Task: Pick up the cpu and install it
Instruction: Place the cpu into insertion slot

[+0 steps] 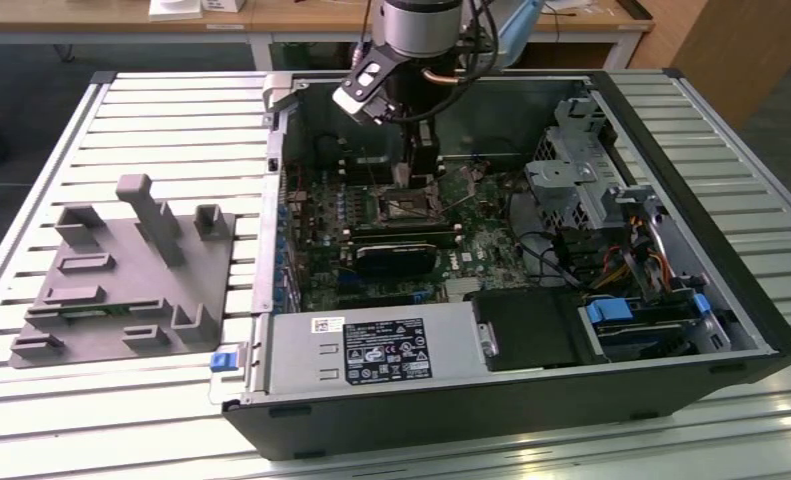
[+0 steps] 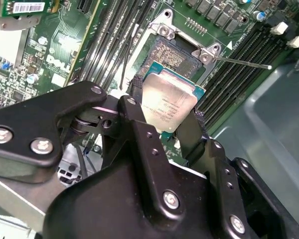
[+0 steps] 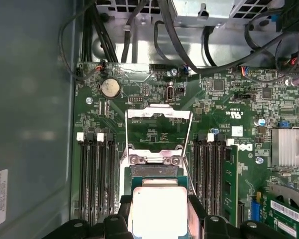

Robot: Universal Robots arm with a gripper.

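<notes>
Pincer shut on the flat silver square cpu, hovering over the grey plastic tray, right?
Wrong place: second wrist view shows the pincer shut on the flat silver square cpu at the open metal-framed socket of the green circuit board.

The open socket (image 2: 173,56) is free from above, with only the cpu (image 2: 168,107), held in the jaws of the gripper (image 2: 165,102), over it. The lifted load plate (image 3: 158,113) stands at one edge, and the thin lever (image 2: 241,62) juts out alongside. Memory slots (image 3: 96,174) flank the socket closely. Cables (image 3: 139,30) crowd one case wall, seemingly off the board. The drive cage (image 1: 575,180) blocks the exterior view's right.
</notes>
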